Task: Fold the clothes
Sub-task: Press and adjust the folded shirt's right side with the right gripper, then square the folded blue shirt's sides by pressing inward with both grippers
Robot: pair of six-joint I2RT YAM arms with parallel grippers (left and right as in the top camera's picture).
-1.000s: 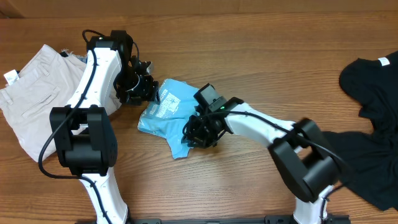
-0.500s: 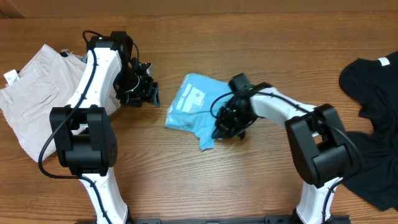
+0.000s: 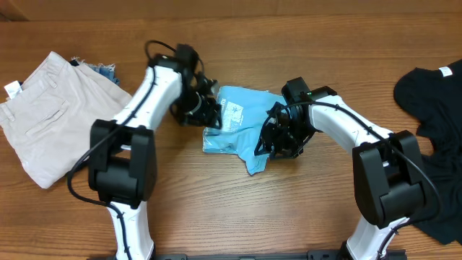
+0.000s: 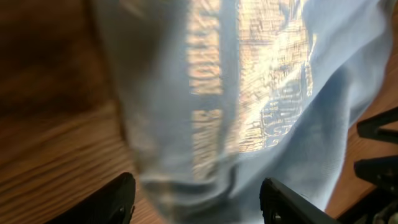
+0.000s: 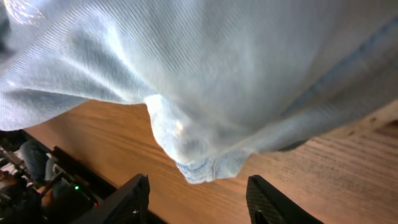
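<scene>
The light blue T-shirt (image 3: 242, 123) lies crumpled at the middle of the table, its white lettering (image 4: 273, 93) facing up. My left gripper (image 3: 209, 115) stands open at the shirt's left edge, and the left wrist view shows cloth bunched between its wide-set fingers (image 4: 118, 202). My right gripper (image 3: 271, 148) is at the shirt's lower right edge, open. A hemmed corner of the shirt (image 5: 199, 165) hangs just beyond its fingertips (image 5: 127, 199) without touching them. The black T-shirt (image 3: 433, 101) with a white neck label (image 3: 446, 71) lies heaped at the far right.
Beige trousers (image 3: 43, 115) lie spread at the left, with a frayed blue denim edge (image 3: 105, 70) showing behind them. The wooden table (image 3: 238, 209) runs bare along the front.
The right gripper dragged the blue shirt to the right, then opened and let it go. The left arm swung right from beside the trousers to the shirt's left edge.
</scene>
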